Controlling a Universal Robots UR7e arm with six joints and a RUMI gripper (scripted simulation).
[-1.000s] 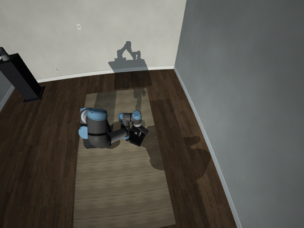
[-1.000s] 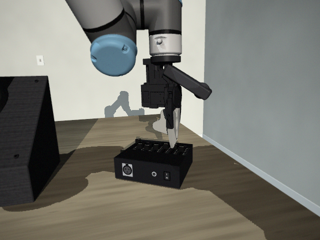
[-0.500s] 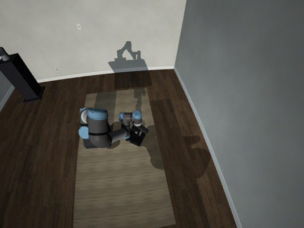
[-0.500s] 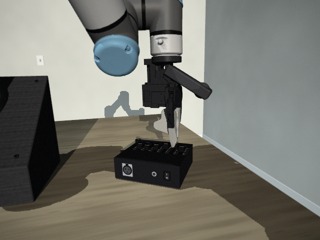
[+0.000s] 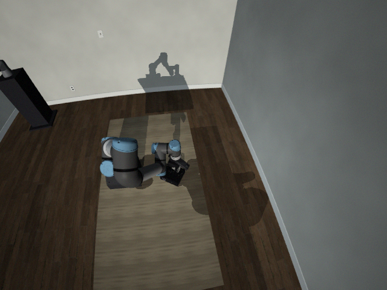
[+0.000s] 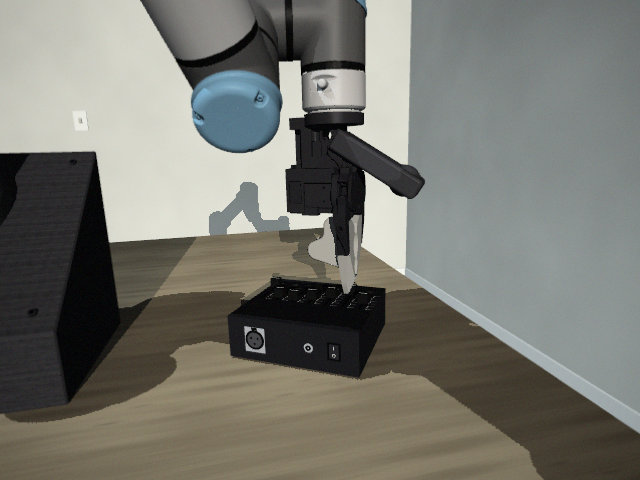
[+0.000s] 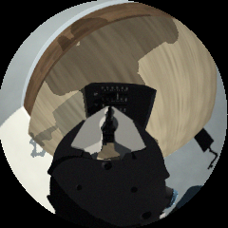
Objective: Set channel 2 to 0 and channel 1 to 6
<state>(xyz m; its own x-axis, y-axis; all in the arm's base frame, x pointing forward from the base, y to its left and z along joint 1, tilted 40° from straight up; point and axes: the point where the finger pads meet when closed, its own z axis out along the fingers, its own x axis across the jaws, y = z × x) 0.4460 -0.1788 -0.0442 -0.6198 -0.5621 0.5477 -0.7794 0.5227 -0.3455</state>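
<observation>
The lighting desk (image 6: pixel 305 330) (image 5: pixel 175 176) (image 7: pixel 140 97) is a small black box on the wooden table, with a row of several fader slots along its top. My gripper (image 6: pixel 348 289) (image 7: pixel 109 106) is shut with nothing between the fingers. Its closed tips point straight down and reach the top of the desk among the faders near the right end of the row in the exterior view. I cannot tell which channel's fader the tips touch, nor the fader levels. In the top view the arm hides most of the desk.
A tall black block (image 6: pixel 46 279) stands left of the desk on the table (image 6: pixel 310 428). A grey wall (image 6: pixel 516 180) runs along the right. A black stand (image 5: pixel 25 99) is on the floor at the far left.
</observation>
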